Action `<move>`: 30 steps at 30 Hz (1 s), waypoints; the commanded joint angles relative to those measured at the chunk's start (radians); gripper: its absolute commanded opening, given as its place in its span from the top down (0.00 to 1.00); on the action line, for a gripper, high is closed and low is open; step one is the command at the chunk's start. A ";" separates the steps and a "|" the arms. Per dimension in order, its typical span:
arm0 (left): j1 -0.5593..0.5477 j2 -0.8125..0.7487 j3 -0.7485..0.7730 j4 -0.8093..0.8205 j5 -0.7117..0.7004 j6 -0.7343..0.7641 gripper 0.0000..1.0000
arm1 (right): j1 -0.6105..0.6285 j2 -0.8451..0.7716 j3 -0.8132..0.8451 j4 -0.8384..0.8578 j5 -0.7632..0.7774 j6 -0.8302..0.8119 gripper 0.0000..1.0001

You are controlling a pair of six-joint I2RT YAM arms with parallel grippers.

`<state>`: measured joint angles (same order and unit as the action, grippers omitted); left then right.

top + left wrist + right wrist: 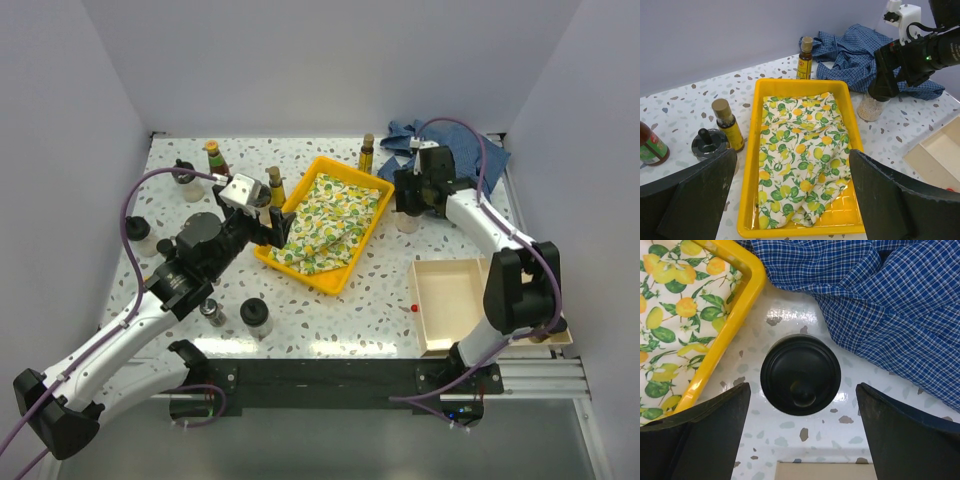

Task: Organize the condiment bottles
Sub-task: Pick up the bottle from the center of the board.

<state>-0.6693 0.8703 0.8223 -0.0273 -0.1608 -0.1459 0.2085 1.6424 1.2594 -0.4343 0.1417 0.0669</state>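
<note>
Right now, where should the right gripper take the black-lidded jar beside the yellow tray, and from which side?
Grip the jar by its round black lid, coming down at a slant from the box side: it stands upright, centred between the open fingers of the right gripper. The yellow tray and blue cloth crowd its sides.

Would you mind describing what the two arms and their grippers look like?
The left arm and right arm share white link shells and black joints, and a purple cable loops along each. The left gripper and right gripper have broad matte black fingers beside a white wrist block.
</note>
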 commanded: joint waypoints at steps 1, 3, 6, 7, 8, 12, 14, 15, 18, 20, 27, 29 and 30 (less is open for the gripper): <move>-0.003 -0.004 0.005 0.035 0.009 0.006 0.00 | -0.001 0.042 0.051 0.072 0.049 -0.038 0.12; -0.003 -0.004 0.005 0.036 0.010 0.006 0.00 | -0.001 0.072 0.054 0.085 0.023 -0.042 0.14; -0.003 -0.005 0.003 0.038 0.018 0.008 0.00 | -0.001 0.120 0.077 0.066 0.027 -0.041 0.18; -0.004 -0.007 0.003 0.038 0.018 0.008 0.00 | -0.003 0.128 0.080 0.057 0.035 -0.036 0.19; -0.003 -0.007 0.001 0.040 0.017 0.008 0.00 | -0.003 0.131 0.083 0.054 0.041 -0.033 0.25; -0.004 -0.005 0.000 0.040 0.017 0.009 0.00 | -0.001 0.094 0.063 0.072 0.055 -0.015 0.43; -0.003 -0.004 0.003 0.040 0.018 0.009 0.00 | 0.000 0.076 0.057 0.059 0.056 -0.009 0.48; -0.004 -0.004 0.003 0.040 0.018 0.011 0.00 | -0.001 0.065 0.057 0.051 0.058 0.000 0.51; -0.003 -0.001 0.003 0.040 0.018 0.011 0.00 | 0.002 0.014 0.043 0.028 0.056 0.026 0.56; -0.004 -0.001 0.001 0.040 0.018 0.011 0.00 | 0.003 -0.030 0.034 0.000 0.056 0.045 0.57; -0.003 0.002 0.005 0.038 0.018 0.012 0.00 | 0.005 -0.180 0.006 -0.098 0.042 0.148 0.60; -0.004 0.003 0.003 0.036 0.014 0.012 0.00 | 0.003 -0.231 0.000 -0.156 0.038 0.165 0.60; -0.004 0.002 0.003 0.036 0.014 0.014 0.00 | 0.003 -0.249 -0.006 -0.170 0.038 0.181 0.60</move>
<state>-0.6693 0.8730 0.8223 -0.0261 -0.1497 -0.1455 0.2092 1.4914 1.2671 -0.5266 0.1726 0.1722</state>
